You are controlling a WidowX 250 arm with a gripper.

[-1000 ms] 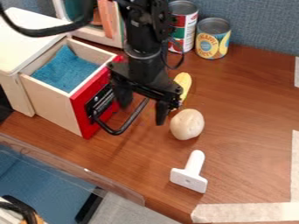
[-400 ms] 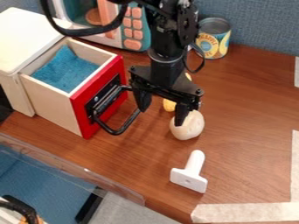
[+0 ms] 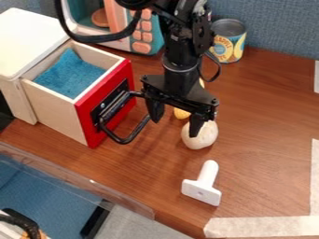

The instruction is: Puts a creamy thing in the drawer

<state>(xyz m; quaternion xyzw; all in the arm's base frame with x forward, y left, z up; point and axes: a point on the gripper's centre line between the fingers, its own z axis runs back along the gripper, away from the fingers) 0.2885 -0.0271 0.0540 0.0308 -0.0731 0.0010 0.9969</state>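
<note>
My gripper [image 3: 175,126] is open over the middle of the table, its right finger overlapping the upper part of the creamy round object [image 3: 204,136] in view; whether they touch I cannot tell. Between the fingers there is nothing held. The cream object rests on the wood. To the left, the drawer [image 3: 103,106] with a red front and black handle stands pulled out, with a blue cloth [image 3: 70,74] inside. The left finger hangs just right of the handle.
A white T-shaped tool [image 3: 202,184] lies nearer the camera. Behind my gripper is a yellow item [image 3: 181,113], partly covered. A can [image 3: 228,41] and a toy microwave [image 3: 142,35] stand at the back. A clear plastic edge [image 3: 74,179] runs along the lower left.
The gripper has moved right, away from over the drawer handle toward the cream object, with a slight further shift since the middle frame. The drawer and the objects have stayed put.
</note>
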